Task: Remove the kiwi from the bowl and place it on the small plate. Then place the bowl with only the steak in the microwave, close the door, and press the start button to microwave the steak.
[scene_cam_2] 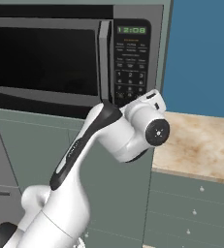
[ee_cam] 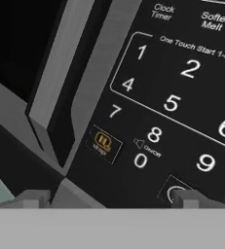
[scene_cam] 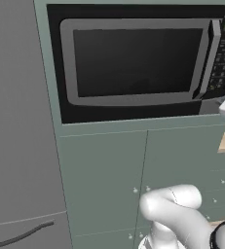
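In the wall of pale green cabinets, the microwave sits built in at about the height of the arm's raised wrist, its door shut flat against the grey frame, the dark glass window showing nothing inside. The long vertical grey bar handle runs down the door's right edge, just beside the black keypad panel, whose green digit display glows at the top.

The hand is pressed up close to the lower part of that keypad. In the hand view its two light grey fingertips stand far apart at the bottom of the picture, so the hand is open and holds nothing. The right fingertip lies directly over a round ringed button at the keypad's lower edge, below the 9; whether it touches cannot be told. The left fingertip sits below the door's lower corner, beside the handle's foot. Digits 1 through 9 and 0 spread above the hand, with a small orange-marked key left of the 0.

From the right base view, the white arm bends up from the lower left and its wrist covers the panel's bottom corner. To the right, a beige stone counter runs under a blue wall.
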Motion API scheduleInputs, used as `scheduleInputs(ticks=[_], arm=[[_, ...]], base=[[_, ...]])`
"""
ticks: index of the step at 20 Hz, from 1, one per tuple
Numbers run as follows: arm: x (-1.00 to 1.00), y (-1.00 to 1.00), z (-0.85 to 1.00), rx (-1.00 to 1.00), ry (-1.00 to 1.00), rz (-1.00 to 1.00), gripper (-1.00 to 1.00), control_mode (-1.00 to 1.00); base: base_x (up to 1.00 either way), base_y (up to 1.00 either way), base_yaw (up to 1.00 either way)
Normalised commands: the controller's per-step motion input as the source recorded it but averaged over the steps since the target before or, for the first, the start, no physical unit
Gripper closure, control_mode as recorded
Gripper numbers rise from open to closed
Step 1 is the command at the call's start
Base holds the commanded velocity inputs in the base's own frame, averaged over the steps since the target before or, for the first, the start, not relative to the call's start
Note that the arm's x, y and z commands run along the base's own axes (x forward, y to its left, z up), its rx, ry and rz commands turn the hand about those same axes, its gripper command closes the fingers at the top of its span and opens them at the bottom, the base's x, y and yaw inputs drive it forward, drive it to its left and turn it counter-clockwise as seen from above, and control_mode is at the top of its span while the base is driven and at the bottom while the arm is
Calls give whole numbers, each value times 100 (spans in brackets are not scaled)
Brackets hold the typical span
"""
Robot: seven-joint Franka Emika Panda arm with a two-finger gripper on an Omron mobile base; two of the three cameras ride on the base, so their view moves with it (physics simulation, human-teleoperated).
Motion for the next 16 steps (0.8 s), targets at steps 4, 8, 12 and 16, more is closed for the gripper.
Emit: scheduleInputs(ticks=[4, 8, 12, 16], arm=[[28, -8, -13, 5, 0, 0, -100, -100], [31, -1, -22, 3, 0, 0, -100, -100], [41, 0, -31, 1, 0, 0, -100, -100], [44, 0, -28, 1, 0, 0, -100, -100]], base=[[0, 0, 0], [0, 0, 0], [0, 0, 0], [0, 0, 0]])
